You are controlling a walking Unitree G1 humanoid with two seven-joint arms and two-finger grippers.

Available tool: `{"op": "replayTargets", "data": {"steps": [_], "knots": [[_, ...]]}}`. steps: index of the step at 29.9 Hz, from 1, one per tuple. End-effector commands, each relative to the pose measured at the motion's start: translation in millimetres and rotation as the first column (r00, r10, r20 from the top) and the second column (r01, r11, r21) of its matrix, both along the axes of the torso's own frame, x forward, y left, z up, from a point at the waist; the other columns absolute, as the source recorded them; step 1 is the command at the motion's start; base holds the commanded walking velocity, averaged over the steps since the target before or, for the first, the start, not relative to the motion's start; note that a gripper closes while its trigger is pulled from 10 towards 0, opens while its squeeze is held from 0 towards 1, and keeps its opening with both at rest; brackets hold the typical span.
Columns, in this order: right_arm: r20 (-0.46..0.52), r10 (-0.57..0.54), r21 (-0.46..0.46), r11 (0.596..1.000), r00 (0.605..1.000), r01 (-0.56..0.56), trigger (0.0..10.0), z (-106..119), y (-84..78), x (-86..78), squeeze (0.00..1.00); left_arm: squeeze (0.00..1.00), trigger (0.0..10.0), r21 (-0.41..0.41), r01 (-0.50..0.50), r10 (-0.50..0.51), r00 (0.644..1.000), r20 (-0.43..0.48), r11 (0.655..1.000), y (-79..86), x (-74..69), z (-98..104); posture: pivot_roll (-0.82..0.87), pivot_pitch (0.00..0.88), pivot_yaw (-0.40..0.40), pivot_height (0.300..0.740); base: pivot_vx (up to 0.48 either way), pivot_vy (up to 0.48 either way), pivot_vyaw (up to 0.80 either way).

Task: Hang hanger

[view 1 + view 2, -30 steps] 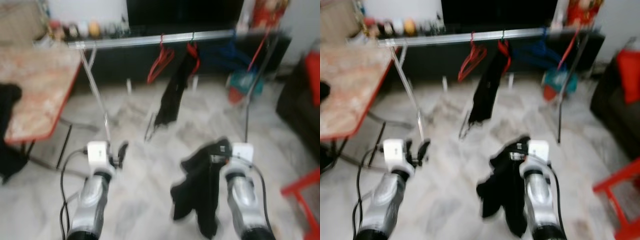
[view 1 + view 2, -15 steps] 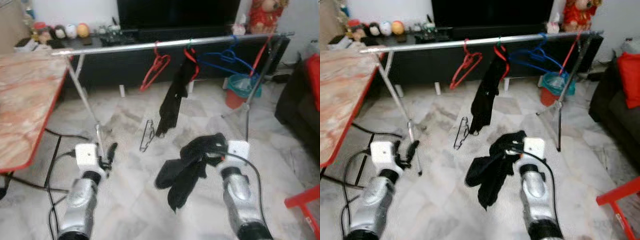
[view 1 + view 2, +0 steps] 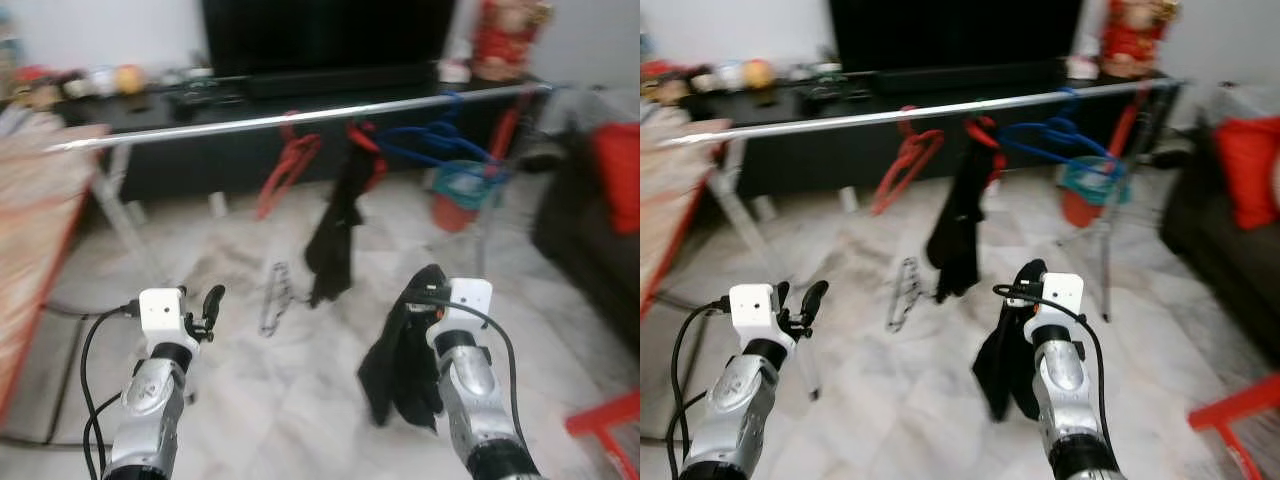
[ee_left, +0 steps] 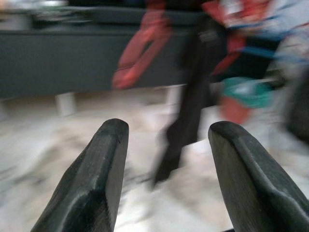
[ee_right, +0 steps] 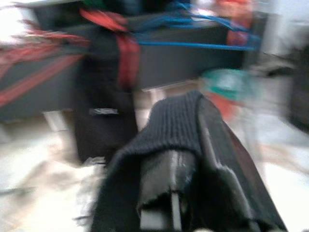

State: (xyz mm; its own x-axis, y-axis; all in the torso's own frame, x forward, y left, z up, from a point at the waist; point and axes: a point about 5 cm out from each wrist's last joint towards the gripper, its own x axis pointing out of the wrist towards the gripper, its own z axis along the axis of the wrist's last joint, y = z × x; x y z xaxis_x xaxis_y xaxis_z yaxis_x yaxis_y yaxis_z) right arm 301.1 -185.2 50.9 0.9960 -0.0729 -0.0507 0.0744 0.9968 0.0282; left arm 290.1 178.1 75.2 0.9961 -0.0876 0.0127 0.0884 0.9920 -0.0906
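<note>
Across the far side of the room a silver rail [image 3: 300, 117] runs left to right in front of a dark TV cabinet [image 3: 940, 80]. From it hang a red hanger [image 3: 285, 170] towards the left, a black garment [image 3: 335, 235] on a red hanger near the middle, and a blue hanger [image 3: 1055, 140] to the right. On the marble floor [image 3: 290, 390] below, just left of the hanging garment, lies a metal hanger [image 3: 270, 298]. A teal bin [image 3: 462, 185] stands at the far right under the rail, and a dark sofa with a red cushion [image 3: 615, 160] sits at the right edge.

Near the camera, the right pincer [image 3: 425, 290] is pressed together on a black cloth [image 3: 400, 365], which drapes down over its fingers and hangs beside the silver forearm; the right wrist view shows the knitted fabric [image 5: 178, 130] folded over the fingers. The left pincer [image 4: 166, 159] is held forward on the left, its two black fingers [image 4: 96, 179] spread apart with nothing between them, pointing towards the rail and hanging garment. A black cable [image 3: 95, 360] loops beside the left arm. Much of the scene is blurred.
</note>
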Motion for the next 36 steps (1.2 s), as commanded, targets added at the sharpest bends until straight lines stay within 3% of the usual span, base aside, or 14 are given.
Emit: {"op": "replayTargets", "data": {"steps": [1, 16, 36], "knots": [[0.054, 0.012, 0.014, 1.0, 0.998, -0.013, 10.0, 12.0, 7.5, 7.6, 0.0, 0.0, 10.0, 0.015, -0.033, 0.033, 0.999, -0.003, 0.999, 13.2, -1.0, 1.6, -0.02, 0.0, -0.012, 0.74, 0.412, 0.0, 0.0], [0.05, 0.007, 0.014, 1.0, 0.999, -0.008, 10.0, 11.6, 7.3, 7.2, 0.0, 0.0, 10.0, 0.016, -0.037, 0.037, 0.999, 0.008, 0.999, 13.8, -1.1, 3.5, -0.02, 0.001, -0.014, 0.74, 0.387, 0.0, 0.0], [0.05, -0.006, 0.01, 1.0, 0.999, 0.006, 10.0, 11.2, 6.9, 6.7, 0.0, 0.0, 10.0, -0.008, -0.015, 0.015, 1.0, -0.003, 1.0, 6.9, -1.1, 2.8, -0.01, 0.0, -0.012, 0.74, 0.0, 0.0, 0.0]]}}
